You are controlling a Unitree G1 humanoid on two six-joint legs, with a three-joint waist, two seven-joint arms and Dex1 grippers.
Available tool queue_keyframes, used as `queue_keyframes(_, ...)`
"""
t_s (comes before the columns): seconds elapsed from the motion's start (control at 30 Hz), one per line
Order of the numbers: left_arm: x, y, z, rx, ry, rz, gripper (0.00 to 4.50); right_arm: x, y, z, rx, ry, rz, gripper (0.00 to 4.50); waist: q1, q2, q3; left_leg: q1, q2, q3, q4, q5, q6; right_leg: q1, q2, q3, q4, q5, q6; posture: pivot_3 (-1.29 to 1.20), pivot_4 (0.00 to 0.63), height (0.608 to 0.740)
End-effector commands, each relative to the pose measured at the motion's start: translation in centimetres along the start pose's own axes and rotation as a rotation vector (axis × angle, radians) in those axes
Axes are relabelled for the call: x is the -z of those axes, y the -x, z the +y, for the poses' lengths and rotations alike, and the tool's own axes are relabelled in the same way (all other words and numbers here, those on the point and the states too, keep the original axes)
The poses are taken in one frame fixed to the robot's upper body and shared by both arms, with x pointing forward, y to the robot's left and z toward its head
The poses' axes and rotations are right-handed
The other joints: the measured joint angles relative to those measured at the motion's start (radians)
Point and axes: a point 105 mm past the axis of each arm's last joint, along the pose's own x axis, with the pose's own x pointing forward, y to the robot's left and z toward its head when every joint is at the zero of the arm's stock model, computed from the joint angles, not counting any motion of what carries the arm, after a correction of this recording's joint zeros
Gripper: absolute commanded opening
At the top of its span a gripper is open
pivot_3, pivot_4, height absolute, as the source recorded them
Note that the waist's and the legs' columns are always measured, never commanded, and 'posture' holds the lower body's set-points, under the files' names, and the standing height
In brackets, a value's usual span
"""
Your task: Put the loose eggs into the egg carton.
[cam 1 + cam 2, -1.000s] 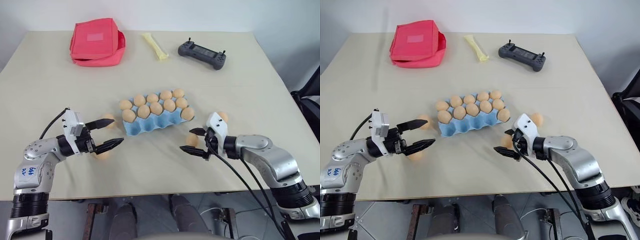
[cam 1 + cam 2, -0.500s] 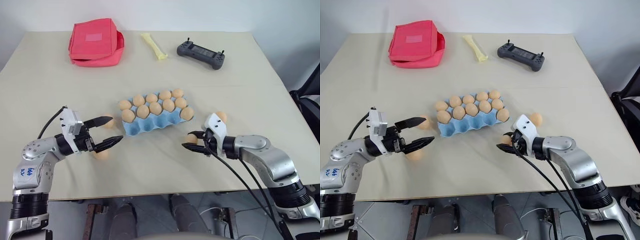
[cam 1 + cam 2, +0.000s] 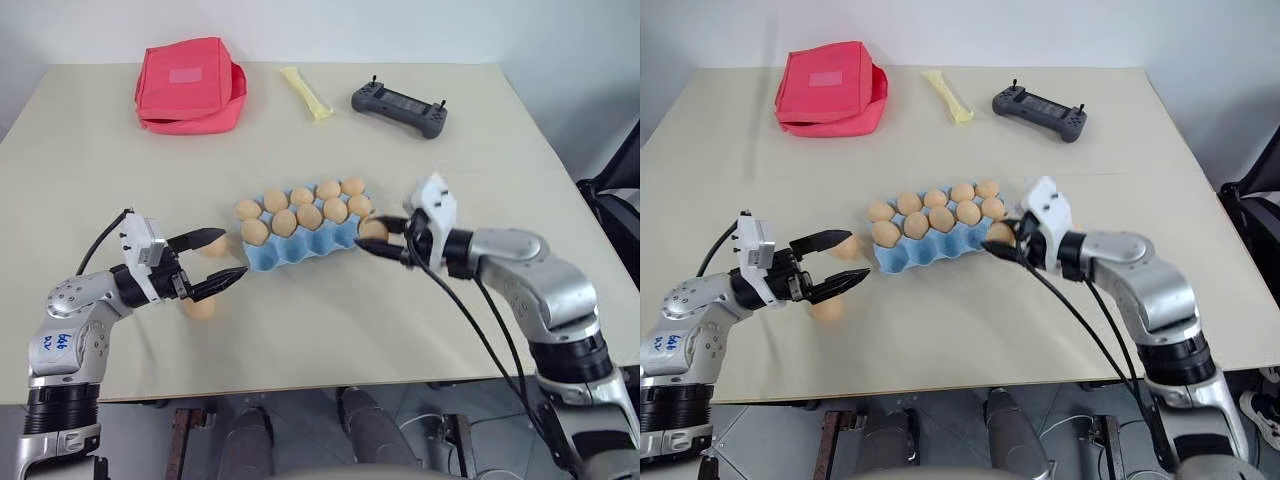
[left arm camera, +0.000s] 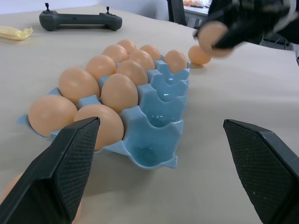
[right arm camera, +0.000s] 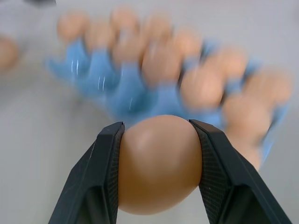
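The two eye views look from high up on the robot's head, forward and down over the whole table. Both see almost the same things, just shifted a little sideways. The left wrist view sits low and close, looking along the egg carton from one short end. The right wrist view is very near an egg, with that same carton behind it.

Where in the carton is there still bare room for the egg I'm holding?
Egg carton: the near row's four left-hand cups are free, bordered by the filled rows behind. The right gripper holds its egg at the carton's right end, crowded by seated eggs.
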Motion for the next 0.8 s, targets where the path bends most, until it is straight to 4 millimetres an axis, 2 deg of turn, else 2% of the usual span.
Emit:
queue_keyframes(0.03,-0.6,-0.3,0.1,0.003,-0.026,-0.022,4.5,-1.4,-0.9,-0.9,0.03,0.004,-0.057,1.79,0.0,0.0,0.0,0.0,0.0,0.0,0.0,0.0,0.0,0.0,0.0,0.0,0.0,0.001,0.001,0.0,0.15,0.74)
queue_keyframes(0.17,-0.6,-0.4,0.1,0.0,-0.03,-0.028,4.5,-0.9,-2.8,-1.3,0.03,0.0,-0.061,1.79,0.0,0.0,0.0,0.0,0.0,0.0,-0.001,0.0,0.0,0.0,0.0,0.0,0.0,0.001,0.002,0.0,0.15,0.74)
queue_keyframes(0.27,-0.6,-0.3,0.1,-0.004,-0.034,-0.03,4.5,-0.4,-3.7,-1.2,0.017,-0.007,-0.063,1.79,0.0,0.0,0.0,0.0,0.0,0.0,-0.002,-0.001,-0.001,-0.001,0.0,-0.001,0.0,0.006,0.011,0.0,0.15,0.74)
queue_keyframes(0.5,-0.6,-0.1,0.0,-0.016,-0.041,-0.031,4.5,0.1,-4.6,-0.9,-0.008,-0.012,-0.057,1.79,-0.006,0.0,0.0,-0.001,0.0,0.0,-0.003,-0.001,-0.001,-0.001,0.0,-0.001,0.0,0.007,0.014,0.0,0.15,0.74)
queue_keyframes(0.77,-0.6,-0.3,0.2,-0.02,-0.042,-0.034,4.5,-0.4,-3.9,-1.0,0.005,0.008,-0.06,4.49,-0.019,0.0,0.0,-0.001,0.0,0.0,-0.002,-0.001,-0.001,-0.001,0.0,-0.001,0.001,0.008,0.014,0.0,0.15,0.74)
queue_keyframes(0.8,-0.6,-0.3,0.2,-0.019,-0.042,-0.035,4.5,-0.5,-3.7,-1.2,0.014,0.011,-0.061,4.49,-0.021,0.0,0.0,-0.001,0.0,0.0,-0.002,-0.001,-0.001,-0.001,0.0,-0.001,0.001,0.008,0.014,0.0,0.15,0.74)
